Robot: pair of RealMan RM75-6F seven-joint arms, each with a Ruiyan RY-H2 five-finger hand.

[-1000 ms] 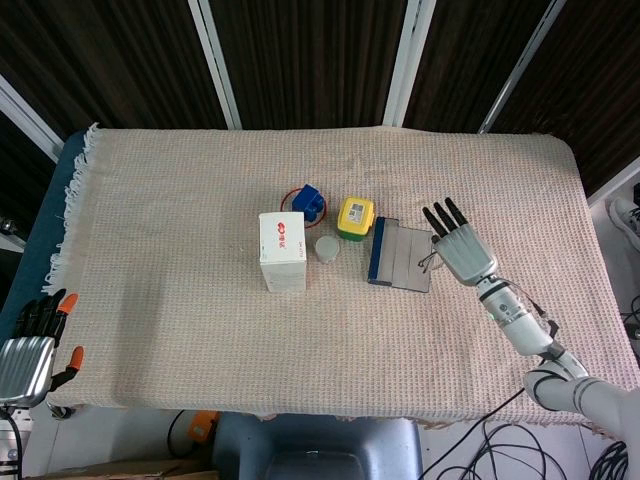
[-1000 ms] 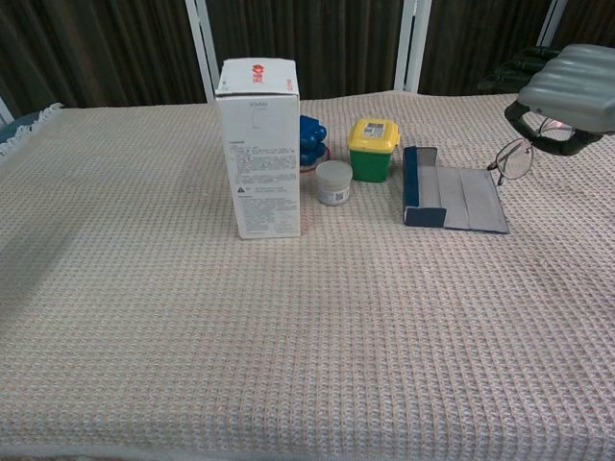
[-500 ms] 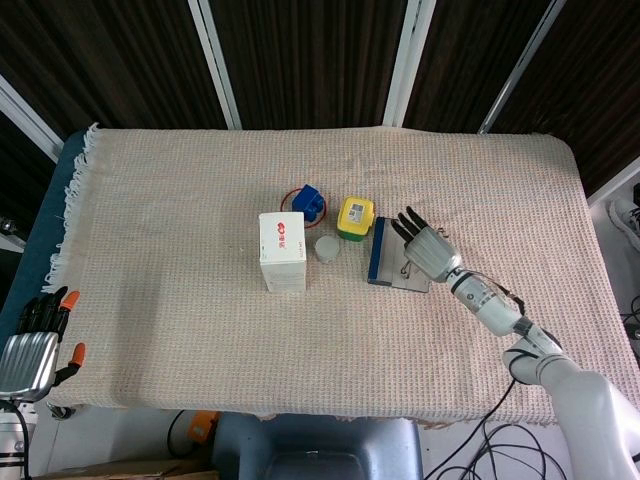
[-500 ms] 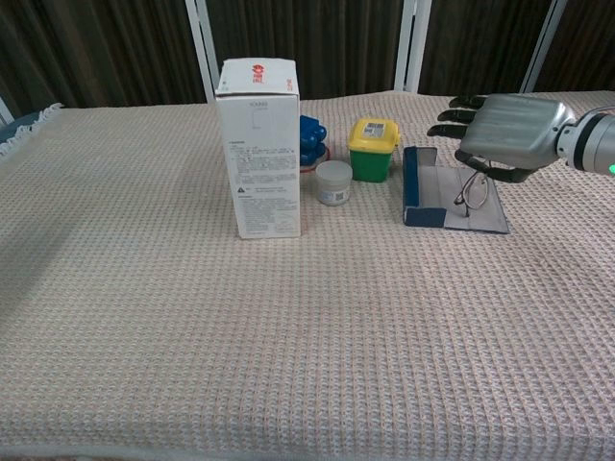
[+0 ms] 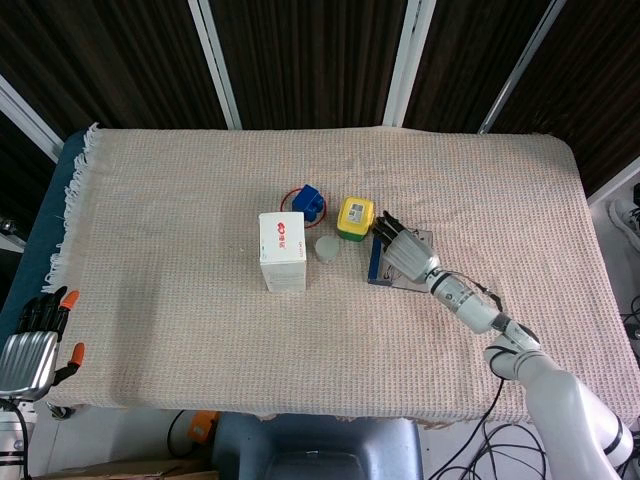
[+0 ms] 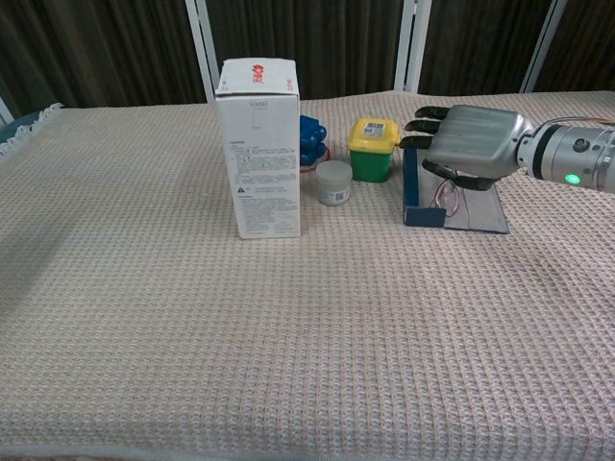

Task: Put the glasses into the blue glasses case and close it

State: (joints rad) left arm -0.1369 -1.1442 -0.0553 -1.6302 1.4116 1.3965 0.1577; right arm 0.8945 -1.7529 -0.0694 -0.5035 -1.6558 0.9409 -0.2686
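The blue glasses case (image 6: 423, 197) (image 5: 375, 258) lies open on the cloth, its grey lid flap (image 6: 476, 209) spread flat to the right. My right hand (image 6: 468, 142) (image 5: 401, 250) hovers palm down over the case and holds the thin-framed glasses (image 6: 445, 195) beneath its palm, hanging just above the case's inside. In the head view the hand hides the glasses. My left hand (image 5: 30, 345) hangs off the table's left front corner with its fingers apart and nothing in it; the chest view does not show it.
Left of the case stand a yellow-lidded green tub (image 6: 373, 148) (image 5: 355, 218), a small white jar (image 6: 334, 181) (image 5: 327, 247) and a tall white box (image 6: 258, 147) (image 5: 283, 249). A blue object on a red ring (image 5: 308, 203) sits behind them. Woven beige cloth (image 6: 288, 327) covers the table.
My right hand has carried the glasses leftward from beside the lid to over the case, and lowered them toward its inside. The left hand has stayed put.
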